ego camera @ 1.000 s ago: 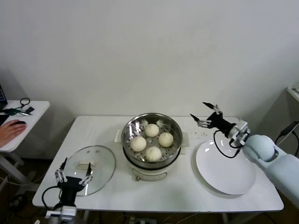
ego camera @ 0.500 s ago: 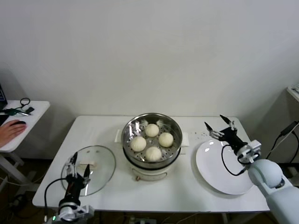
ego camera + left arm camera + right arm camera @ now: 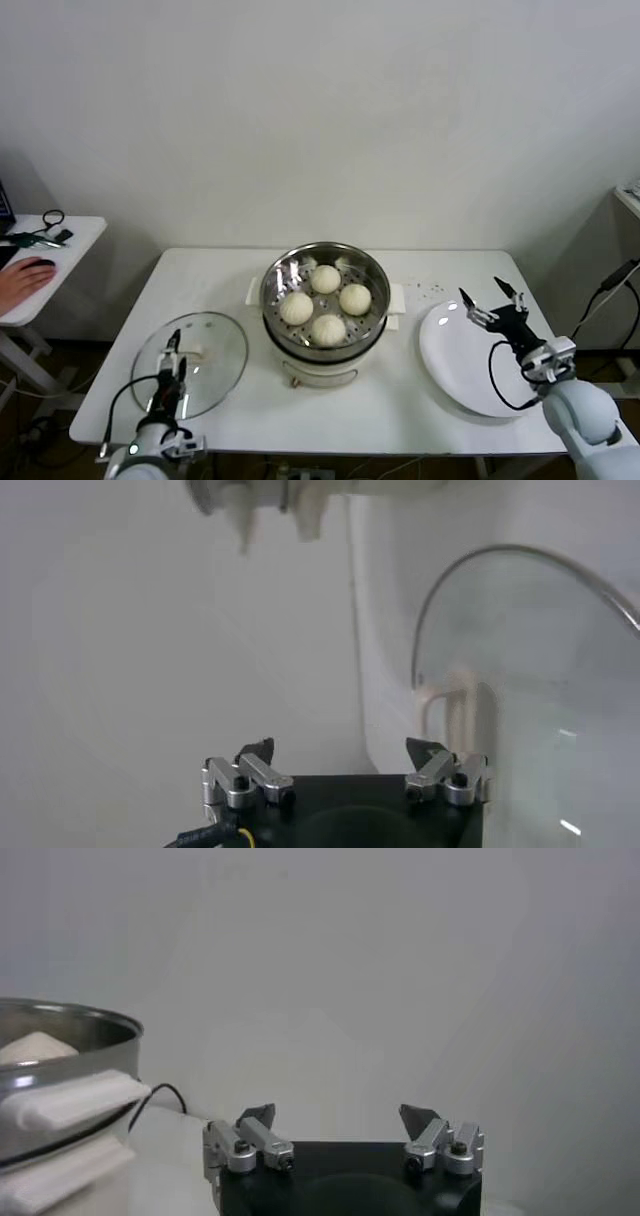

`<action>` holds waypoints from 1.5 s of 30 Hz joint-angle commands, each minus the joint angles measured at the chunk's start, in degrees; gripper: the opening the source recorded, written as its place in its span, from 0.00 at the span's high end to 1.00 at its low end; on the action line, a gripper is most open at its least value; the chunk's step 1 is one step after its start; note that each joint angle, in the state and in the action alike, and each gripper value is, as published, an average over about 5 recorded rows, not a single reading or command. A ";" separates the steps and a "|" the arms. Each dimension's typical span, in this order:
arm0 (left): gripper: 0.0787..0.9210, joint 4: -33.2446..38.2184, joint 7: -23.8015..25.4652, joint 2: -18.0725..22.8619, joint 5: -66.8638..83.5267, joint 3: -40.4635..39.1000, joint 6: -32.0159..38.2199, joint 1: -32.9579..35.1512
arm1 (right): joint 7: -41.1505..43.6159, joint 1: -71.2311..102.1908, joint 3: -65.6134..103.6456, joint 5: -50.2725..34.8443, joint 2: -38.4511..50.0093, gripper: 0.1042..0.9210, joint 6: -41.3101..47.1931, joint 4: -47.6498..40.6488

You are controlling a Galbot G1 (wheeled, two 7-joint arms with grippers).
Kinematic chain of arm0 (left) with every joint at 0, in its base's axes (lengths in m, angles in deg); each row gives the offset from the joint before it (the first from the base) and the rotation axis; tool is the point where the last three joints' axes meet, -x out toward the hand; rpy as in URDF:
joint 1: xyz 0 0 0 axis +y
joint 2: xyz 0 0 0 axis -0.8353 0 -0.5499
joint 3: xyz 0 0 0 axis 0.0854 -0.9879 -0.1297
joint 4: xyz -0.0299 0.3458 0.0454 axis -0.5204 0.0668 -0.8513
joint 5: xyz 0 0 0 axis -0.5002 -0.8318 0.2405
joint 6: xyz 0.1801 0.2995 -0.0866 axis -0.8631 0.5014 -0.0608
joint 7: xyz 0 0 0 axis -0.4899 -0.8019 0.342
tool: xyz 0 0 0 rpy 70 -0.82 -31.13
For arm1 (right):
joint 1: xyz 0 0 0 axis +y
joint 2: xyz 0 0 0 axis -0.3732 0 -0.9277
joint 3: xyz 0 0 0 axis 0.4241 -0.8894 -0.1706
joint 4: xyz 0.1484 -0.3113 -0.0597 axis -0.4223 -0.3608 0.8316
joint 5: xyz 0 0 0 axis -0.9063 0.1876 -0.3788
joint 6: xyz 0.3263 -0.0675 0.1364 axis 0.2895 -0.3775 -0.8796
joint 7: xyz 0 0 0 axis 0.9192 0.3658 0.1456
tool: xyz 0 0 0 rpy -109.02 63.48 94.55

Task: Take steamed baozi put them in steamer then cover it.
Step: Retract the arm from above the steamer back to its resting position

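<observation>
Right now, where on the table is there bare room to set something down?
Bare patches: behind the cover beside the steamer, and the front strip between steamer and white plate. The plate itself lies bare. Crowded: the steamer, holding four baozi.

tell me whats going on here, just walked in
A two-armed robot is getting ready to cover a steamer. All four baozi already sit on its perforated tray, and the white plate beside it holds none. The glass cover lies flat on the table, not yet on the pot. The left gripper hovers open over the cover; the right gripper is open over the plate, holding nothing.
</observation>
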 commanded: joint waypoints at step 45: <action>0.28 -19.47 -7.54 -1.44 1.83 0.09 3.83 -13.96 | 2.13 2.50 3.60 7.30 -5.60 0.12 -1.67 -2.16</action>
